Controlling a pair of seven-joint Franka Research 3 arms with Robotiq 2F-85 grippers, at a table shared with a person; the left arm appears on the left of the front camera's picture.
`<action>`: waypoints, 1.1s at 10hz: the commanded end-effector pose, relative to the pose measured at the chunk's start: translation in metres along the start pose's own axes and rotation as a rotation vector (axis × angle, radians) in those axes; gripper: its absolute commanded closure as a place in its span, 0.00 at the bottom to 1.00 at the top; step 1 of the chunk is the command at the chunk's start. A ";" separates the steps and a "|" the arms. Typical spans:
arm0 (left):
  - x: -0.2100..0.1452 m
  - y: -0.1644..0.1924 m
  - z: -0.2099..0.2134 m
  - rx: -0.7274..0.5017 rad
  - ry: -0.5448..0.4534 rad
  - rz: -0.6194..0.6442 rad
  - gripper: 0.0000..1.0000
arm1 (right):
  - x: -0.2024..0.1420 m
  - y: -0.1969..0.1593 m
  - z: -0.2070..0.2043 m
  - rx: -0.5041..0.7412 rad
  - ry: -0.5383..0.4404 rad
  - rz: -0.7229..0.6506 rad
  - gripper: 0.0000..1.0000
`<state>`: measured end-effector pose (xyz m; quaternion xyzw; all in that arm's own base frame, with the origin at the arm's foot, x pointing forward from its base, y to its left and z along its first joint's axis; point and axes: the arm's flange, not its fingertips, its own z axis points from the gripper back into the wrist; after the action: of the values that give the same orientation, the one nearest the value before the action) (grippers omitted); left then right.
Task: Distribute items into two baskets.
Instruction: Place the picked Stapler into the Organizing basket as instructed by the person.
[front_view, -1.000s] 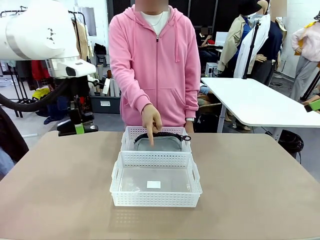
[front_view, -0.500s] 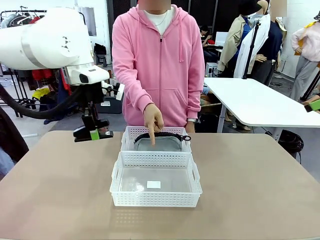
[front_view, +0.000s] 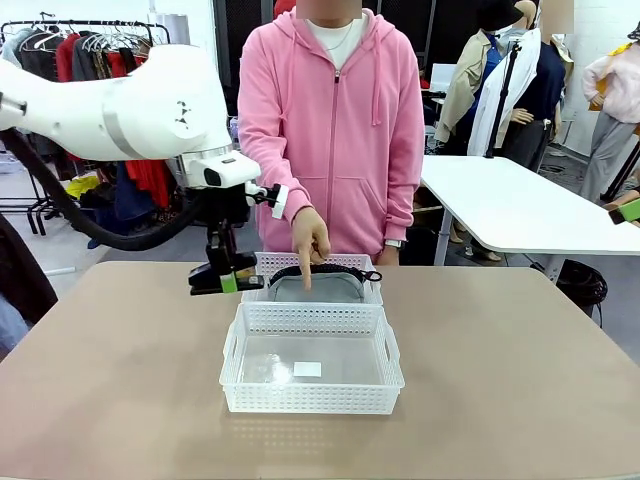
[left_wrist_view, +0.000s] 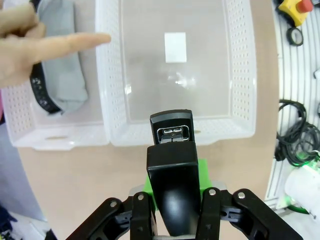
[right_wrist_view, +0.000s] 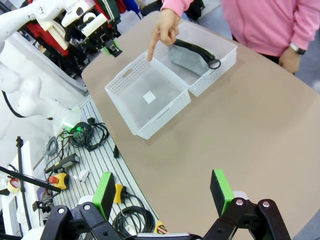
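The left gripper (front_view: 226, 281) is clamped shut on the black stapler (left_wrist_view: 173, 172), carrying it in the air just beside the left wall of the far basket (front_view: 262, 266). The person's hand (front_view: 309, 238) points an index finger down near the seam between the two baskets, seemingly toward the near basket (front_view: 312, 399), which holds nothing but its white label (front_view: 307, 369). The grey pouch (front_view: 318, 287) with its black zipper strap already lies in the far basket.

To do the step well, the arm would probably do best to carry the stapler over the near basket's open middle, lower it close to the floor, and only then release, keeping clear of the pointing finger and the lattice walls. The stapler is hard and slim, so a drop from height could make it bounce or tip.

The left arm reaches in from the left, wrist turned down, fingers pointing at the table. In its wrist view the stapler's nose juts over the near basket's rim.

The right gripper (right_wrist_view: 164, 196) hangs high above the table, jaws spread wide and holding nothing.
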<state>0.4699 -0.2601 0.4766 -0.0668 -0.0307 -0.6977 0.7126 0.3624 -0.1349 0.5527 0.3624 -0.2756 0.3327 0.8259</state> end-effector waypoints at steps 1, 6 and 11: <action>0.016 0.004 -0.006 0.014 0.008 -0.032 1.00 | 0.001 0.001 -0.002 0.011 -0.033 0.024 0.00; 0.064 -0.017 -0.053 0.025 0.009 -0.082 1.00 | 0.001 0.001 -0.002 0.011 -0.033 0.024 0.00; 0.100 -0.028 -0.091 -0.017 0.047 -0.094 1.00 | 0.001 0.001 -0.002 0.011 -0.033 0.024 0.00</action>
<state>0.4385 -0.3687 0.3997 -0.0654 -0.0078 -0.7374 0.6722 0.3622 -0.1350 0.5526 0.3624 -0.2755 0.3327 0.8259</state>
